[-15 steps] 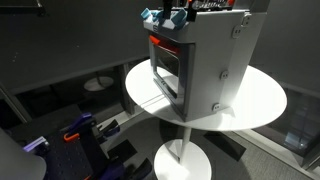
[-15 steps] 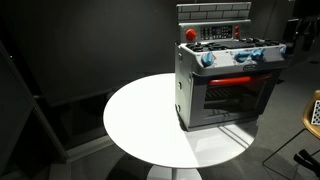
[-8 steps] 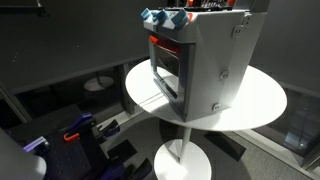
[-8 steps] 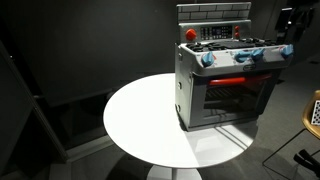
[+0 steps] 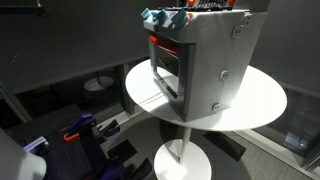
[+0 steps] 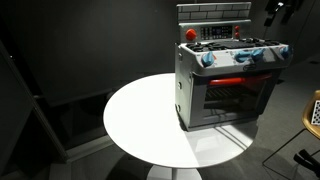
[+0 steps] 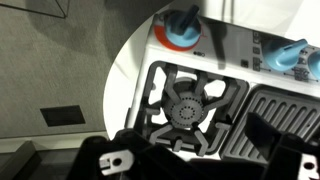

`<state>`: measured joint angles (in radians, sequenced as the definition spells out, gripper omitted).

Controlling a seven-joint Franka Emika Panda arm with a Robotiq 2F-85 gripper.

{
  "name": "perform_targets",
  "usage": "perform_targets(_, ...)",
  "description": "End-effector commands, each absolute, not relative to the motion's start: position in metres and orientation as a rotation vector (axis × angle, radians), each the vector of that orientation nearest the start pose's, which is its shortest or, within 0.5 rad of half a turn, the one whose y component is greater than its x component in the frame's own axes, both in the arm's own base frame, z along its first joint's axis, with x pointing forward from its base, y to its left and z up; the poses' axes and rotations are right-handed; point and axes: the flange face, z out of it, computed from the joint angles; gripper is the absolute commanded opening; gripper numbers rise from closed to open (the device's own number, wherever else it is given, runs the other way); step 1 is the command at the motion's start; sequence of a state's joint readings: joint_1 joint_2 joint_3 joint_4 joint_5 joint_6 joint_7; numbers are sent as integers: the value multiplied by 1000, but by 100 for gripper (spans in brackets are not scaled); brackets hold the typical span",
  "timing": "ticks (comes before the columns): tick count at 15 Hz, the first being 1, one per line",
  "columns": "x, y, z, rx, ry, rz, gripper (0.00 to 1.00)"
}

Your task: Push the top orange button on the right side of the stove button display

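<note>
The stove (image 5: 205,60) is a small grey metal toy oven with a dark glass door, a red-orange strip and blue knobs. It stands on a round white table (image 5: 262,100) in both exterior views (image 6: 225,85). Its back panel carries a red button (image 6: 191,34) at one end and a small orange button (image 6: 237,32) at the other. My gripper (image 6: 278,10) hangs above and beside the stove's upper corner, apart from it. In the wrist view my gripper (image 7: 190,148) is open and empty above a burner grate (image 7: 185,108), with blue knobs (image 7: 182,28) beyond.
The white table (image 6: 140,120) extends well beyond the stove in front of its door. Purple and dark equipment (image 5: 75,135) lies on the floor beside the table's pedestal (image 5: 180,155). The surroundings are dark.
My gripper has risen from level with the stove top beside the knobs to well above the stove, and has almost left the top edge of an exterior view. The stove has not moved.
</note>
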<state>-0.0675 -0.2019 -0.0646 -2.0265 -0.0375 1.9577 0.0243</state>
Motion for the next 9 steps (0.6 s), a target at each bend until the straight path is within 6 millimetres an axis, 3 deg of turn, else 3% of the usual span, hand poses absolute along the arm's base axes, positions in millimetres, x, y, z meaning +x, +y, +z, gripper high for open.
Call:
perform_targets(1, 527, -85, 560, -3170, 264, -329, 100)
perform_targets(9, 573, -118, 546, -3196, 325, -506, 100)
